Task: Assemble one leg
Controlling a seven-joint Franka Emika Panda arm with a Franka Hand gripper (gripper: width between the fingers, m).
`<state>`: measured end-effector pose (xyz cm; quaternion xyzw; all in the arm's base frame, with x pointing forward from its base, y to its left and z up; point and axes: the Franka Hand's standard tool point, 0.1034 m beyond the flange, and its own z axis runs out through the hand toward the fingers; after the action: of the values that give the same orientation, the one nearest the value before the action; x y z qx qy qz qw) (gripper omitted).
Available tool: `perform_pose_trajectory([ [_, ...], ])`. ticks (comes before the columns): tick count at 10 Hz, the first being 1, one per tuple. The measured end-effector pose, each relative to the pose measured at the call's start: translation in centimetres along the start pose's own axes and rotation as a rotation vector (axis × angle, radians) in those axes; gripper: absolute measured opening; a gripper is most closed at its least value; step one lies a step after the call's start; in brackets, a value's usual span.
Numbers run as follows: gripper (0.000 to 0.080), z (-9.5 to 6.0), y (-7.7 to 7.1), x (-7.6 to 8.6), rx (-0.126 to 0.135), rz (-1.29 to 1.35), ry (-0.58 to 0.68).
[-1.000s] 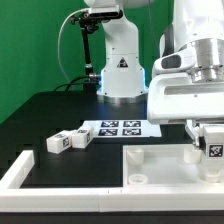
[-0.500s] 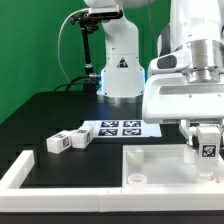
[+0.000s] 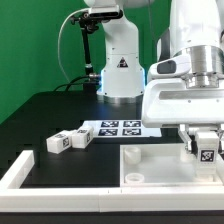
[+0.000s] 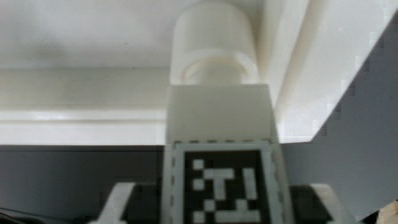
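Observation:
My gripper (image 3: 206,152) is shut on a white leg (image 3: 207,148) with a black-and-white tag and holds it upright over the right part of the large white square panel (image 3: 160,170). In the wrist view the leg (image 4: 221,150) runs from between my fingers (image 4: 128,200) toward a round white peg (image 4: 221,45) on the panel (image 4: 89,100), and its far end meets the peg. Two more loose legs (image 3: 68,141) lie side by side on the black table at the exterior view's left.
The marker board (image 3: 118,129) lies flat behind the loose legs. A white rail (image 3: 18,172) borders the table's front left. The arm's white base (image 3: 120,70) stands at the back before a green wall.
My gripper with the leg has shifted slightly toward the exterior view's left and a little lower over the panel. The loose legs have not moved.

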<state>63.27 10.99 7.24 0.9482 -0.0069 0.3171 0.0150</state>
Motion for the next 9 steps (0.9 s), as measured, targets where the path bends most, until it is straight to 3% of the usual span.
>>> perform_pose_trajectory([
  [4, 0.0285, 0.0, 0.1, -0.1, -0.001, -0.001, -0.007],
  [5, 0.0475, 0.1, 0.1, -0.2, -0.001, -0.001, -0.014],
  [6, 0.0609, 0.1, 0.3, -0.1, -0.001, 0.007, -0.049],
  [8, 0.0637, -0.8, 0.9, 1.1, 0.007, 0.041, -0.108],
  [9, 0.0637, -1.2, 0.3, 1.2, 0.021, 0.06, -0.243],
])
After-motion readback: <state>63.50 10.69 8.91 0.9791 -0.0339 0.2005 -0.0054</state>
